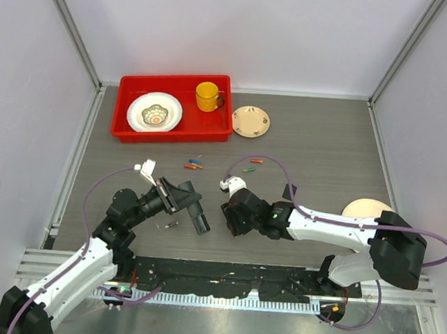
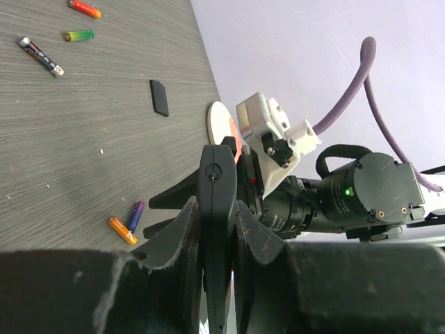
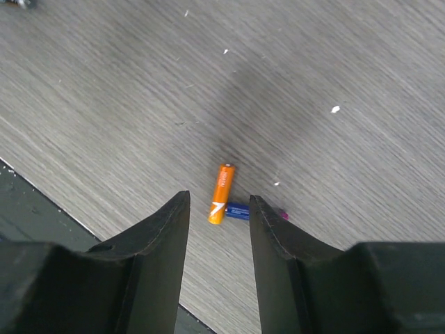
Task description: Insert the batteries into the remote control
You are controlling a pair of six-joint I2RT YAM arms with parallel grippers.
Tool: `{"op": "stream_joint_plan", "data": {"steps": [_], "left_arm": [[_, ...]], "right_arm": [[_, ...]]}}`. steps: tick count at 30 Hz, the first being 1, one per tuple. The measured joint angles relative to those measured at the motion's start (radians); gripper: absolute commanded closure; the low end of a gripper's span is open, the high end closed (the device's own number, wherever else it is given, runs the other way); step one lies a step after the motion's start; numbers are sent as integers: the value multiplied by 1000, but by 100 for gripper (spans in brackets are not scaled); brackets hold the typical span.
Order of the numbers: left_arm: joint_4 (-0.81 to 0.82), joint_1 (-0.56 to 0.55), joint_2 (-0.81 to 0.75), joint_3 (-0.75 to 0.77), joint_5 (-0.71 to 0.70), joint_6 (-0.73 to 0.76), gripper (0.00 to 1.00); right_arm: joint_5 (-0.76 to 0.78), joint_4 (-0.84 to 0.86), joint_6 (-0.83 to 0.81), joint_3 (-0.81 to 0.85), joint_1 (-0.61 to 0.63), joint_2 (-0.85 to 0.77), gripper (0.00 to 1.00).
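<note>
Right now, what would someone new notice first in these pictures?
The left gripper clamps the remote control near the centre. Beside it, the right gripper hangs open over an orange battery and a blue battery lying together. At the back left, a red tray holds a yellow mug.

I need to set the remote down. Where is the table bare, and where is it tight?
Bare table: far right, between the small plate, the back cover and the right wall; also at left, between the red tray and the left arm. Crowded: the centre, with loose batteries ahead of both arms and the orange battery below the right gripper, fingers open.
</note>
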Motion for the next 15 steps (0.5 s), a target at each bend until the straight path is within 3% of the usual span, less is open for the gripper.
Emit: {"op": "stream_joint_plan", "data": {"steps": [15], "left_arm": [[-11, 0, -11, -10, 16, -1, 100]], "right_arm": [[-23, 39, -13, 5, 11, 124, 60]]}}
